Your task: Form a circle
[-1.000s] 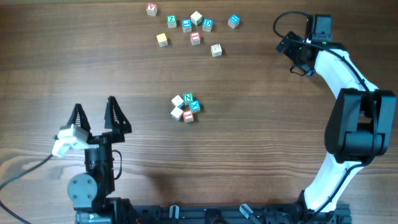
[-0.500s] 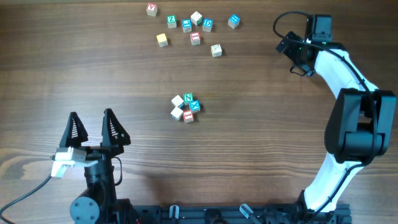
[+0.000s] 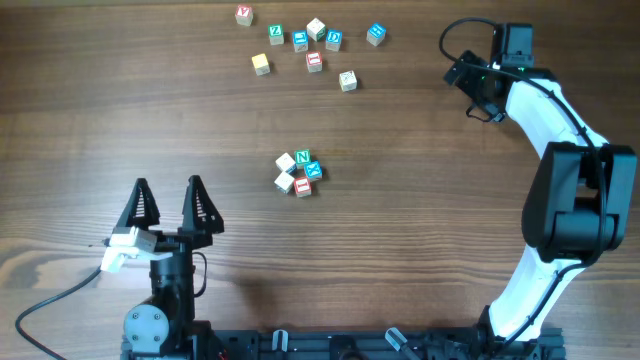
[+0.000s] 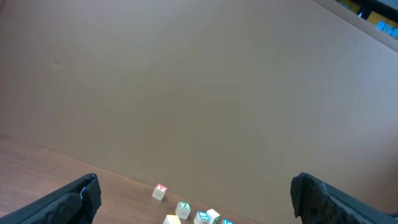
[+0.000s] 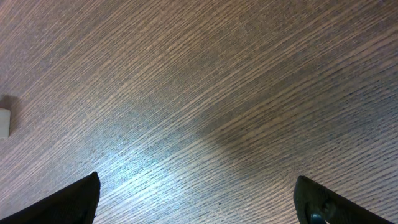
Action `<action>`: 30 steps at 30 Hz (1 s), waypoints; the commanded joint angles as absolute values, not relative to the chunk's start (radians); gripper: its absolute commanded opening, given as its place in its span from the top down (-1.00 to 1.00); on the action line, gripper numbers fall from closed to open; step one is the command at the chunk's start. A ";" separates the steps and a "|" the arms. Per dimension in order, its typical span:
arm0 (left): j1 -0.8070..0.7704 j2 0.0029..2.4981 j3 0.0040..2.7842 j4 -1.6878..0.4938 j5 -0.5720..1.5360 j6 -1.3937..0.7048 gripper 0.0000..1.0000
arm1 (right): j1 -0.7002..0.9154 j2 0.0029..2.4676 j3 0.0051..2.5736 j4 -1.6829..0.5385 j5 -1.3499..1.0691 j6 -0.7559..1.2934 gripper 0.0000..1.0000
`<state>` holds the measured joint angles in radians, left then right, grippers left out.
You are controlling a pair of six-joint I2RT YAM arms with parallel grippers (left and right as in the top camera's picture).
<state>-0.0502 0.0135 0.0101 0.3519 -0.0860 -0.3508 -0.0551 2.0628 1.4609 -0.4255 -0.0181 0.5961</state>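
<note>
The circle (image 3: 299, 173) sits near the middle of the table (image 3: 450, 200), a tight little cluster of five letter cubes: green N at the top, a blue one beside it, a red one at the bottom and two pale ones on the left. They look to be touching or very nearly so. As I read it, the shape is made, or lacks only a nudge.

My left gripper (image 3: 168, 184) hangs near the front edge, well apart from the cubes, its fingers spread wide and holding nothing. My right gripper (image 5: 196, 202) is out by the far right of the table, fingers also wide and empty over bare wood, with just a sliver of a pale cube (image 5: 4, 122) at the edge of its camera; I cannot tell which cube that is.

What worries me is any further touch. The cubes are tiny and light, and with fingers this wide one tip coming in from the front would likely push two cubes at once and break the ring open. My left wrist camera looks over the ring toward the loose cubes (image 4: 160, 192) at the far side, so I would be steering by the overhead view alone and could misjudge height. Bringing another cube from that far group (image 3: 314, 61) could also knock the ring when I set it down.
</note>
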 commanded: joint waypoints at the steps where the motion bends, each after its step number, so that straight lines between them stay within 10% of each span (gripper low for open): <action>1: -0.053 0.003 0.006 0.314 -0.099 -0.352 -1.00 | -0.054 2.080 1.457 -0.425 -0.009 0.583 -1.00; 13: -0.053 0.003 0.006 -0.065 -0.099 -0.352 -1.00 | -0.054 2.080 1.457 -0.425 -0.009 0.583 -0.99; 30: -0.006 0.003 0.006 -0.064 -0.096 -0.349 -1.00 | -0.054 2.080 1.457 -0.424 -0.009 0.583 -0.99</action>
<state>-0.0299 0.0147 0.0063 -0.0601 -0.0853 -0.3508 -0.0551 2.0628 1.4609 -0.4252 -0.0181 0.5961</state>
